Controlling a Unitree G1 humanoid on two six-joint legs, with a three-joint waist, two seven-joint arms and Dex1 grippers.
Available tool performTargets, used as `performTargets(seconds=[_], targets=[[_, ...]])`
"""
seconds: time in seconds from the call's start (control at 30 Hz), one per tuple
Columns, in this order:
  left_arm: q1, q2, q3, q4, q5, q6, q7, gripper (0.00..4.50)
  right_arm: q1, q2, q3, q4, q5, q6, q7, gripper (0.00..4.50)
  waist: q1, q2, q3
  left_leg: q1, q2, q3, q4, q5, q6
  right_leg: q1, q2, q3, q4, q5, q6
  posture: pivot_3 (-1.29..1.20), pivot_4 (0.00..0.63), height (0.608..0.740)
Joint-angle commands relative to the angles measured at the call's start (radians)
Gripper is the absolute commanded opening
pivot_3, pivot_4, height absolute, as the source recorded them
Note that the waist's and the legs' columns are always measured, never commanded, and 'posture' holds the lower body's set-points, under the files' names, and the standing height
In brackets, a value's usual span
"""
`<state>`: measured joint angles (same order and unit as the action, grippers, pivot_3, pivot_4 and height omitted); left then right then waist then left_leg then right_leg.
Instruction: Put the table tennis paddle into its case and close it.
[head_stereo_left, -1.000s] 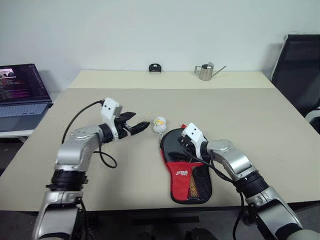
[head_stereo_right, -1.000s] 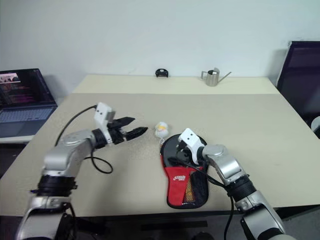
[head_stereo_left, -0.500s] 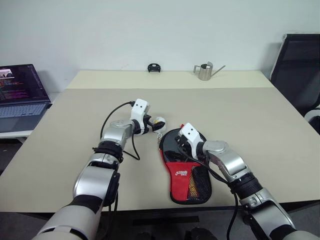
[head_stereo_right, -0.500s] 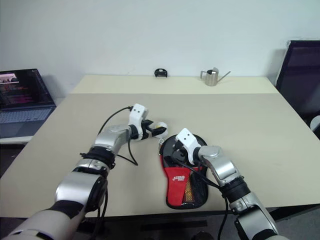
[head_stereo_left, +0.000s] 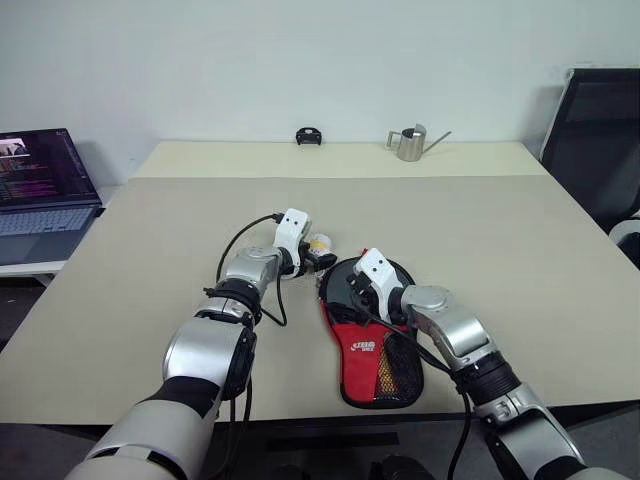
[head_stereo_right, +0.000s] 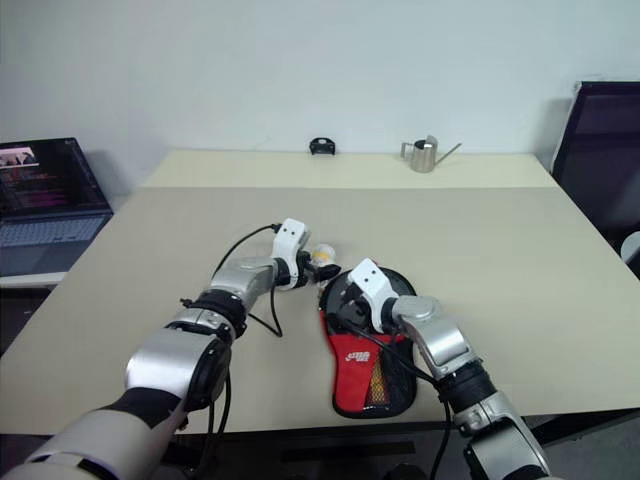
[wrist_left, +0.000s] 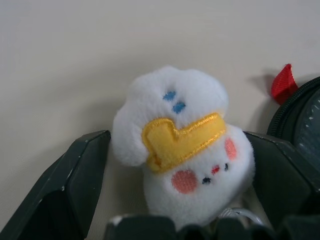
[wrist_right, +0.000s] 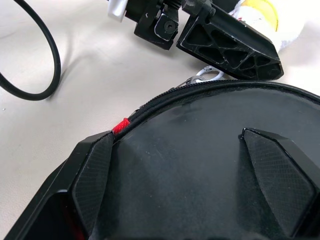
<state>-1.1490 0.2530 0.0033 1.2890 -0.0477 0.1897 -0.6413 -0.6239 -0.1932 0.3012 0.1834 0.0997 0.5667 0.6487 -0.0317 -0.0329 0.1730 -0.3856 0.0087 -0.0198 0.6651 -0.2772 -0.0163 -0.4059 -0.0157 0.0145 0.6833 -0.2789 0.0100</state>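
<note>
Wide beige table (head_stereo_left: 520, 250), black-and-red fabric paddle case (head_stereo_left: 375, 340), both two-fingered grippers spread: left gripper (wrist_left: 180, 200) astride white plush charm (wrist_left: 182, 150), right gripper (wrist_right: 190, 175) over case; white wall (head_stereo_left: 300, 60) behind.

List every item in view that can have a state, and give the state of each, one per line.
Case: flat on the table, round end looks zipped.
Ball charm: between the left hand's open fingers, not squeezed.
Right hand: open, over the case's round end.
Laptop: lid up, screen lit.
Watering can: upright.
</note>
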Motion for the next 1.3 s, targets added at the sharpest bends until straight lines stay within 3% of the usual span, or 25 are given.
performTargets(seconds=[0.03, 0.13, 0.37, 0.47, 0.8, 1.3], targets=[[-0.007, -0.022, 0.012, 0.017, 0.013, 0.007, -0.005, 4.32, 0.019, 0.013, 0.01, -0.013, -0.001, 0.028, -0.003, 4.5, 0.001, 0.0, 0.0, 0.0, 0.0, 0.0, 0.0, 0.0, 0.0, 0.0, 0.0, 0.0, 0.0, 0.0, 0.0, 0.0, 0.15, 0.74], [-0.002, -0.03, 0.021, 0.02, 0.018, 0.007, -0.002, 3.62, 0.022, 0.02, 0.01, -0.017, -0.007, 0.028, -0.012, 4.5, 0.001, 0.0, 0.0, 0.0, 0.0, 0.0, 0.0, 0.0, 0.0, 0.0, 0.0, 0.0, 0.0, 0.0, 0.0, 0.0, 0.15, 0.74], [0.005, -0.046, 0.034, 0.015, 0.025, 0.005, -0.032, 1.17, 0.027, 0.031, -0.011, -0.013, -0.022, 0.011, -0.065, 4.5, 0.001, 0.0, -0.001, 0.0, -0.001, 0.0, 0.0, 0.0, 0.0, 0.0, -0.001, 0.0, 0.0, 0.0, 0.0, 0.0, 0.15, 0.74], [0.013, -0.034, 0.041, 0.007, 0.025, -0.004, -0.047, 0.42, 0.027, 0.029, -0.023, -0.017, -0.024, 0.004, -0.089, 4.5, 0.001, 0.0, -0.001, 0.0, -0.001, 0.0, 0.0, 0.0, 0.0, 0.0, -0.001, 0.0, 0.0, 0.0, 0.0, 0.0, 0.15, 0.74], [0.13, 0.069, 0.083, -0.139, -0.03, 0.022, -0.18, 0.32, 0.04, 0.005, -0.051, -0.013, 0.002, 0.073, -0.091, 4.5, -0.006, 0.0, -0.001, 0.001, 0.0, 0.0, 0.0, 0.0, 0.0, 0.0, 0.0, 0.0, 0.001, 0.0, 0.0, 0.0, 0.15, 0.74], [0.321, 0.086, 0.094, -0.696, -0.207, 0.318, -0.271, 0.31, 0.024, -0.035, 0.051, 0.103, -0.082, 0.04, -0.037, 4.5, -0.005, -0.001, -0.004, 0.002, 0.0, 0.0, 0.0, 0.0, 0.0, 0.001, -0.001, 0.001, 0.003, 0.0, 0.0, 0.0, 0.15, 0.74]])
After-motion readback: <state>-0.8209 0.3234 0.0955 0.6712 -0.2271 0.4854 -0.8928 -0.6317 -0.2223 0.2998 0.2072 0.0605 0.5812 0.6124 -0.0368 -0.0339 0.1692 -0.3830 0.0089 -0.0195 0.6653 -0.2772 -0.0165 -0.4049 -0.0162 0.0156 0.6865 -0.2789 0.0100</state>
